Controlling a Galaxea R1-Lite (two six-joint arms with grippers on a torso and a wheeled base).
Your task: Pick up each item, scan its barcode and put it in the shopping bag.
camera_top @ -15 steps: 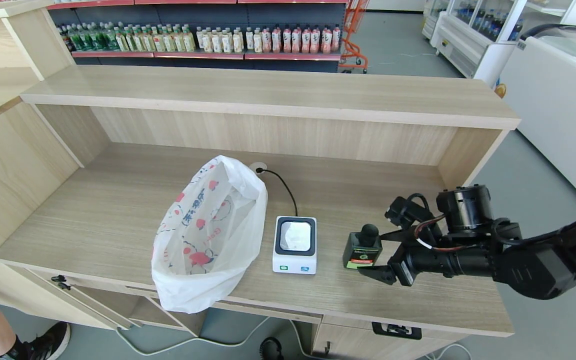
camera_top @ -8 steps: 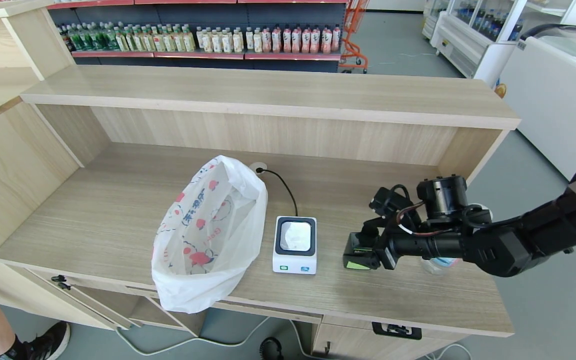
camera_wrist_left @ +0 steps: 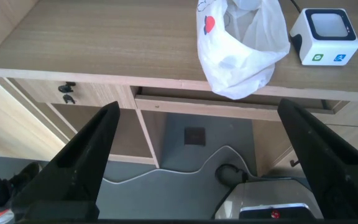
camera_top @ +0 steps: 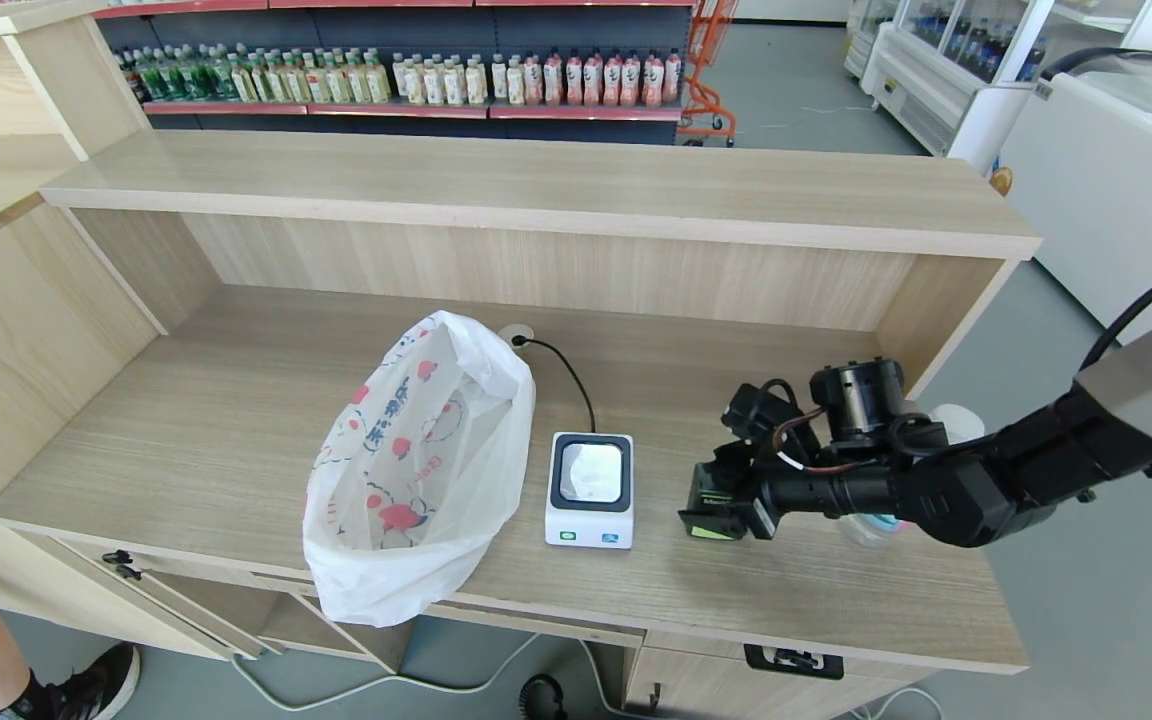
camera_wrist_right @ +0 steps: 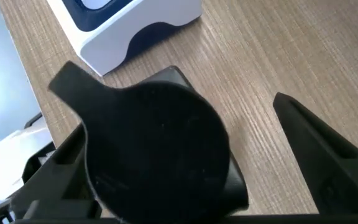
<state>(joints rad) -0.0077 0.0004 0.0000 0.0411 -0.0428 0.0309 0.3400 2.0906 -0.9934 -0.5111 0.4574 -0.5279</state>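
On the light wooden counter (camera_top: 236, 420), just to the right of the scanner, a small black bottle with a round black cap and a green label (camera_top: 706, 522) is set on the wood. Whether it stands quite upright cannot be told. It is straddled by the right gripper (camera_wrist_right: 179, 124), whose jaws are parted. Bare wood is seen between the bottle and one finger (camera_wrist_right: 328, 155), so nothing is judged to be gripped yet.

The white box-shaped barcode scanner with a dark glass window (camera_top: 590, 487) is placed just beside the bottle. On the scanner's far side, the white plastic shopping bag printed in red (camera_top: 416, 470) is slumped open-mouthed, its bottom hanging over the counter's front edge. A clear plastic item (camera_top: 871, 530) is half hidden under the right arm. The left gripper (camera_wrist_left: 197, 106) is held up before the counter, spread wide and empty.

If the jaws are closed off-centre, the bottle could be tipped or shoved against the scanner. If only the smooth cap is caught, it may be lost on the lift. The label's barcode could be covered by a finger, and the clear item could be brushed by the arm.
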